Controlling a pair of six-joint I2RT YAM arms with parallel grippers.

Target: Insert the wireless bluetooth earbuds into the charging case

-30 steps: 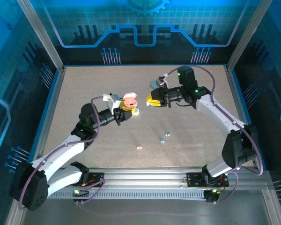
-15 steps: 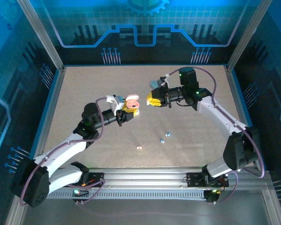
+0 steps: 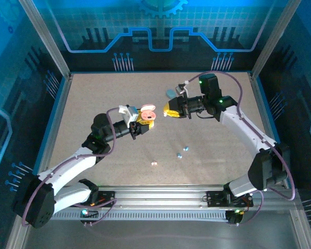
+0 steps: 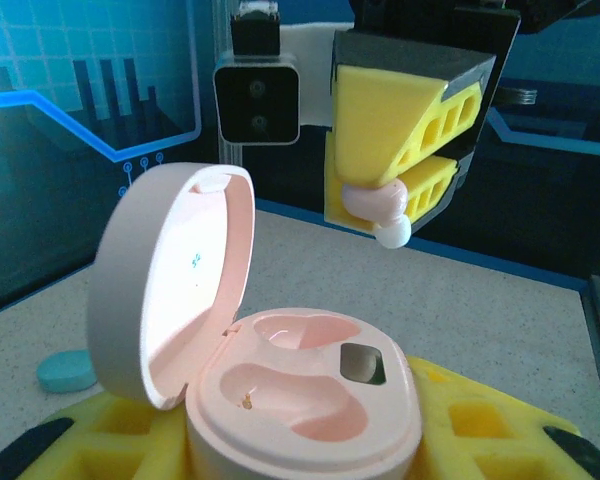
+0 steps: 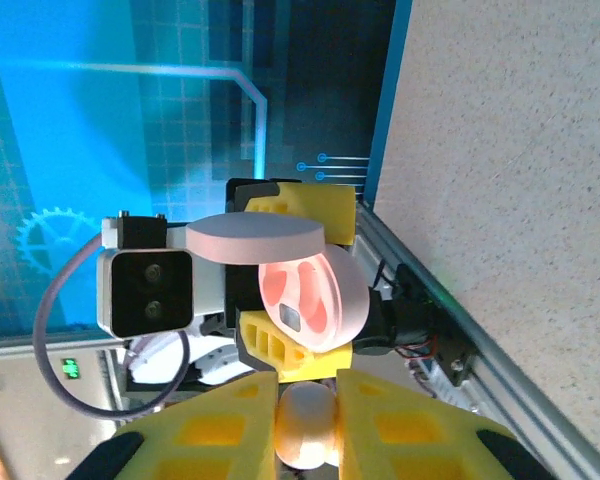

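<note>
My right pincer (image 3: 169, 110) was clenched on a pink earbud (image 4: 373, 203), and its two yellow fingers (image 4: 380, 105) pressed the rounded body from both sides. The long axis of the earbud ran out along the fingers, and its pale tip pointed toward the charging case (image 3: 146, 112) and a little downward. My left pincer (image 3: 140, 123) was grasping this pink charging case by the lower half. The lid (image 4: 170, 280) stood open on its hinge, and the two wells faced the earbud. The earbud and the case were near but apart, with a clear gap of air between the tip and the rim.

Both pincers were raised above the middle of the tabletop (image 3: 93, 93), well apart from its edges and from the metal posts. A teal case (image 3: 169, 93) lay just behind my right pincer. Three loose earbuds (image 3: 185, 149) lay on the tabletop toward the near edge, well apart from both arms
</note>
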